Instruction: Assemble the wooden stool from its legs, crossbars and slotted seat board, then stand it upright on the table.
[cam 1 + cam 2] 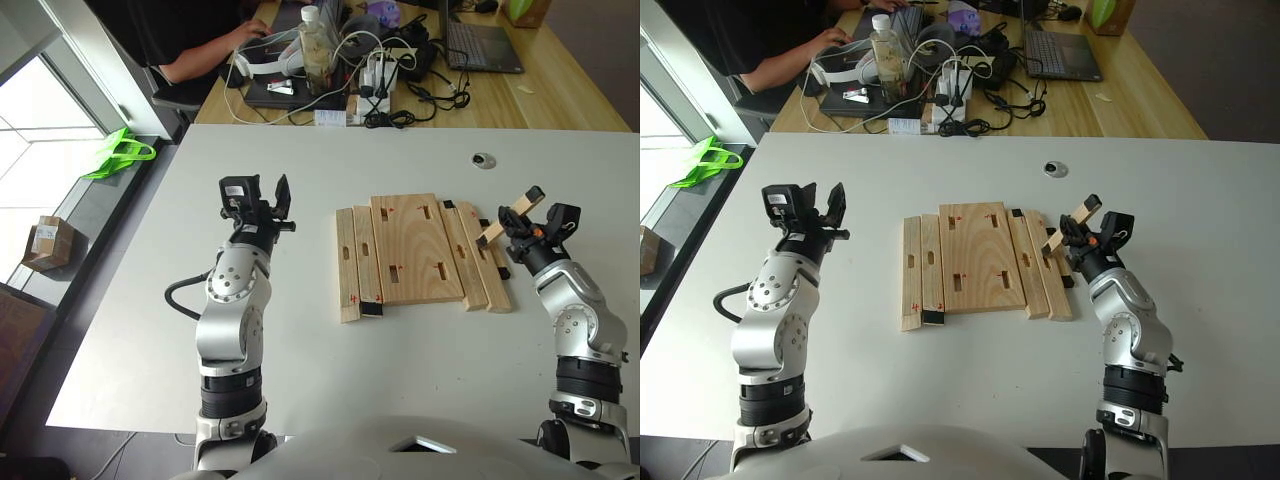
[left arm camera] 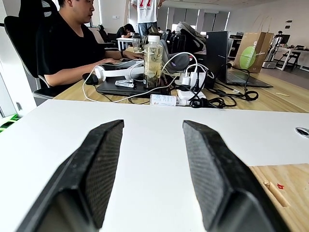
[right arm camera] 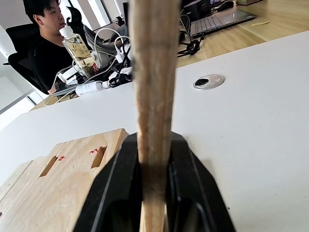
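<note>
Wooden and pale, the slotted seat board (image 1: pixel 417 248) lies flat in the middle of the white table (image 1: pixel 300 380), its four slots facing up and small red marks beside them. Two slats (image 1: pixel 356 262) lie side by side against its left edge, running the same way as the board; a small black block sits at their near end. Two more slats (image 1: pixel 482 265) lie along its right edge, beside the board.

Just right of those slats, the right hand (image 1: pixel 510 228) is clamped on a short wooden piece (image 1: pixel 508 217), which is held clear of the table and tilts up and away to the right. The right wrist view shows that piece (image 3: pixel 152 96) pinched tight between the two black fingers (image 3: pixel 116 188), with the board's corner close beside it.

Well to the left of the board, the left hand (image 1: pixel 257 195) is raised above bare table, its fingers (image 2: pixel 99 169) spread apart with nothing between them.

Farther back, a round cable port (image 1: pixel 484 159) is set into the table. Beyond the far edge stands a second table (image 1: pixel 560 95) carrying a bottle (image 1: pixel 314 45), a laptop (image 1: pixel 480 45) and tangled cables.
</note>
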